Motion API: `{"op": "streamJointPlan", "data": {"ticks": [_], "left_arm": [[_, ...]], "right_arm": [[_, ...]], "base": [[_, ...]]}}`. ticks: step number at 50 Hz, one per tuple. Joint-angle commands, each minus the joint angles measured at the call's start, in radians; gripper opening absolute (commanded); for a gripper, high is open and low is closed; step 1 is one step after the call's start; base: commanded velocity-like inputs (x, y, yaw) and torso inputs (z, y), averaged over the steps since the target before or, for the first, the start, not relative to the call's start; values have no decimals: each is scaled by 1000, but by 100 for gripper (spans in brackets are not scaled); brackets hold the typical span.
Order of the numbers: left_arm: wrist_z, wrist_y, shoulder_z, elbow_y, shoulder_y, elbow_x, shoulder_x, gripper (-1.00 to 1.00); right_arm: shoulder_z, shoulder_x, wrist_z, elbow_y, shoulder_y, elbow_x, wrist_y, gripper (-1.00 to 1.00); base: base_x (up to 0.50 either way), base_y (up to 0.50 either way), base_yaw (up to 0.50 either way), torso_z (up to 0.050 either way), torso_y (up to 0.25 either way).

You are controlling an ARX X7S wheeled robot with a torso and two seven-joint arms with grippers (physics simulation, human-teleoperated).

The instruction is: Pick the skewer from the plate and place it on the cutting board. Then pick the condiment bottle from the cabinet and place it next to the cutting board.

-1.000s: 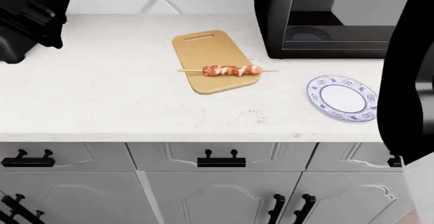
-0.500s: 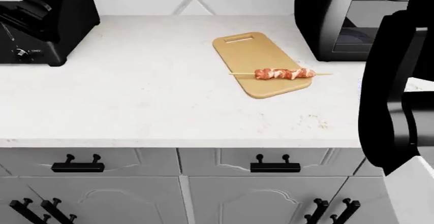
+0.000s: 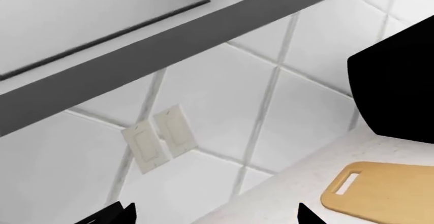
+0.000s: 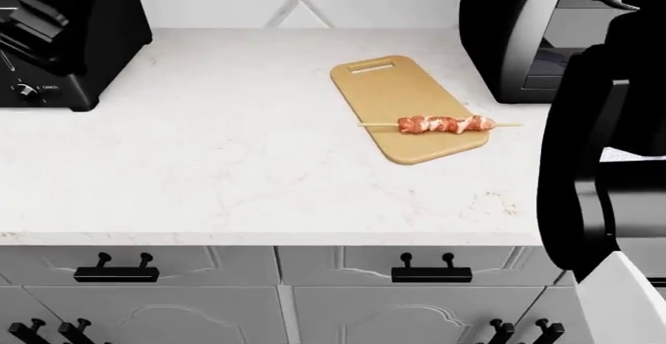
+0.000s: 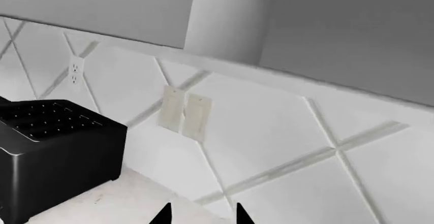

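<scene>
The skewer (image 4: 442, 124) lies across the near end of the tan cutting board (image 4: 401, 98), its stick ends poking past both long edges. The board's slot-handle end (image 3: 376, 191) shows in the left wrist view, below and to one side of my left gripper (image 3: 210, 219), which is open wide and empty, facing the tiled wall. My right gripper (image 5: 202, 216) is open too, with nothing between its tips, and is raised toward the backsplash. The right arm (image 4: 598, 164) fills the head view's right side. The plate and the condiment bottle are out of view.
A black toaster (image 4: 68, 36) (image 5: 54, 148) stands at the counter's back left and a black oven (image 4: 515, 40) at the back right. Wall outlets (image 3: 159, 137) (image 5: 184, 115) sit on the backsplash under the upper cabinets. Drawers and doors with black handles (image 4: 429, 270) run below the counter edge.
The head view has swung left: the board and skewer slid rightward in the picture, the toaster came into view, and the plate went behind the right arm. The skewer has not moved on the board.
</scene>
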Motion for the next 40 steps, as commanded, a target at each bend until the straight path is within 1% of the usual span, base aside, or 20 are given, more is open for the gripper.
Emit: {"op": "streamJointPlan", "data": {"ticks": [1, 7, 11, 17, 26, 30, 33, 40], "left_arm": [[-9, -22, -43, 52, 28, -41, -10, 100], [-11, -23, -51, 59, 42, -49, -11, 100], [-10, -26, -59, 61, 51, -55, -16, 100], [6, 28, -48, 19, 80, -31, 2, 100], [23, 72, -38, -27, 94, -13, 15, 100], [29, 84, -47, -25, 111, -17, 14, 100], [47, 109, -54, -42, 122, -15, 11, 100], [96, 182, -33, -116, 134, 16, 18, 100]], "right_arm": [[14, -9, -21, -37, -30, 51, 91, -100], [68, -21, -30, -26, -37, 96, 125, -100], [99, -36, -22, -30, -74, 122, 115, -100], [107, -48, 0, -61, -127, 164, 119, -100], [114, -45, 38, -126, -160, 238, 180, -100], [101, -47, 50, -156, -206, 267, 175, -100], [86, -52, 71, -188, -271, 289, 150, -100], [46, -53, 165, -316, -388, 372, 132, -100]], "base": [[0, 0, 0, 0, 0], [0, 0, 0, 0, 0], [0, 0, 0, 0, 0], [0, 0, 0, 0, 0], [0, 0, 0, 0, 0], [0, 0, 0, 0, 0], [0, 0, 0, 0, 0], [0, 0, 0, 0, 0]]}}
